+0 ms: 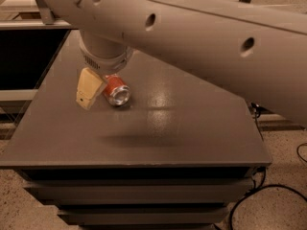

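Note:
A red soda can point(115, 91) lies on its side on the grey table point(192, 128), its silver end facing the camera. My gripper point(90, 91) hangs from the big white arm point(192, 28) just left of the can, its tan tip well above the tabletop and clear of the can. The wrist point(103, 51) covers the can's far end.
The table's front edge runs across the lower view with dark shelves beneath it. A black cable point(249, 193) lies on the speckled floor at the right. A dark recess and a metal rail point(29, 25) stand to the left of the table.

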Tool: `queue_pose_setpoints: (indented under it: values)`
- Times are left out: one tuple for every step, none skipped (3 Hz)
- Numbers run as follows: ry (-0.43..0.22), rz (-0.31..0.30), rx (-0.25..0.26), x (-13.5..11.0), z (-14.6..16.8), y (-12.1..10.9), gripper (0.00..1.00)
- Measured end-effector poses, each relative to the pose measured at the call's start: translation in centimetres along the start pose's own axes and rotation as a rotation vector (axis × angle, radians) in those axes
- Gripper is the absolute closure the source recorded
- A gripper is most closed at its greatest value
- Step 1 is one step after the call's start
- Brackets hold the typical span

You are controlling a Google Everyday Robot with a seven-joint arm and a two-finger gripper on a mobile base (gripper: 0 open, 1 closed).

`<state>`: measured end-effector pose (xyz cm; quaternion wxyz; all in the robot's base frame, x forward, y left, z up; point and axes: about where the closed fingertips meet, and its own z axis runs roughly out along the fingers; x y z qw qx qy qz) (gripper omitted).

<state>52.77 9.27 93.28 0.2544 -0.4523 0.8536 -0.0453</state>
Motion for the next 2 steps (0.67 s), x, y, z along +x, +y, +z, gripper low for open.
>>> queue_pose_setpoints:
  values:
    - [0.005, -0.036, -0.016, -4.35, 1.46, 0.60, 0.00]
    - [0.004, -0.036, -0.016, -4.35, 1.45, 0.60, 0.00]
